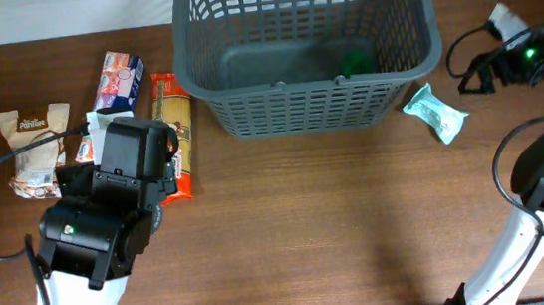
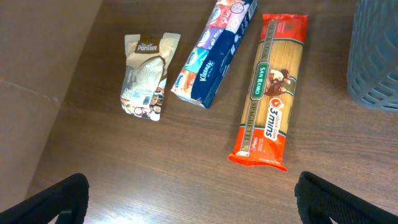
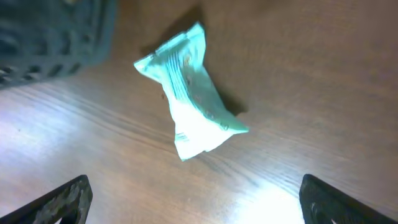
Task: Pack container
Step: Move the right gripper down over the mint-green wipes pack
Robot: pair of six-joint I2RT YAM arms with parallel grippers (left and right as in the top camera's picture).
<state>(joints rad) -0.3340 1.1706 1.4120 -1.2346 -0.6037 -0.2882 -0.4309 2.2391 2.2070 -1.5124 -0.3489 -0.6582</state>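
Observation:
The container (image 1: 312, 104) is a large dark grey lattice basket at the table's far middle; something green (image 1: 355, 61) lies inside it. Its corner shows in the left wrist view (image 2: 376, 56) and in the right wrist view (image 3: 50, 37). An orange spaghetti packet (image 2: 270, 93) lies to its left, also in the overhead view (image 1: 173, 122), with a blue tissue packet (image 2: 214, 53) and a beige pouch (image 2: 145, 78). My left gripper (image 2: 189, 199) is open and empty above the table near the spaghetti. My right gripper (image 3: 196, 202) is open and empty above a mint-green packet (image 3: 189, 99) (image 1: 435, 113), right of the basket.
The left arm's body (image 1: 112, 203) covers part of the packets at the left in the overhead view. The right arm and its cables (image 1: 533, 57) stand at the right edge. A paler surface (image 2: 37, 74) borders the table on the left in the left wrist view.

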